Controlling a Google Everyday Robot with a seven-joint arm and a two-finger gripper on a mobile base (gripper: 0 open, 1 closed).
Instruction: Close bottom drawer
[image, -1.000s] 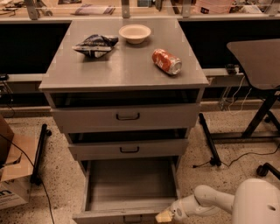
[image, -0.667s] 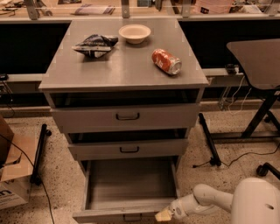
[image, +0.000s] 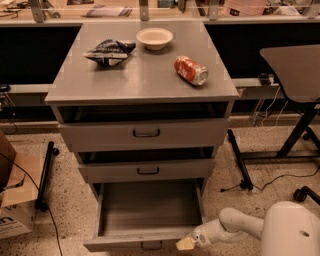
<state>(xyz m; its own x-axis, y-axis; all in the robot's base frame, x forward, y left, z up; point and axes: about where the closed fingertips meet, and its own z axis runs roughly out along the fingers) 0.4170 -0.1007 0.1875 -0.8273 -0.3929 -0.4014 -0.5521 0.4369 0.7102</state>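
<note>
The bottom drawer (image: 149, 210) of the grey cabinet stands pulled far out, and its plain grey inside holds nothing. Its front edge (image: 135, 242) runs along the bottom of the view, with the small bar handle (image: 150, 246) fully in view. My gripper (image: 187, 243) sits at the right end of that front edge, touching or almost touching it, with my white arm (image: 235, 225) reaching in from the lower right.
The middle drawer (image: 147, 170) and top drawer (image: 145, 133) stick out slightly. On the cabinet top lie a chip bag (image: 109, 51), a white bowl (image: 154, 37) and a red can (image: 190, 69). A cardboard box (image: 15, 200) stands left, a table leg (image: 239, 159) right.
My gripper has crept slightly left along the drawer's front edge. The drawer has moved in slightly.
</note>
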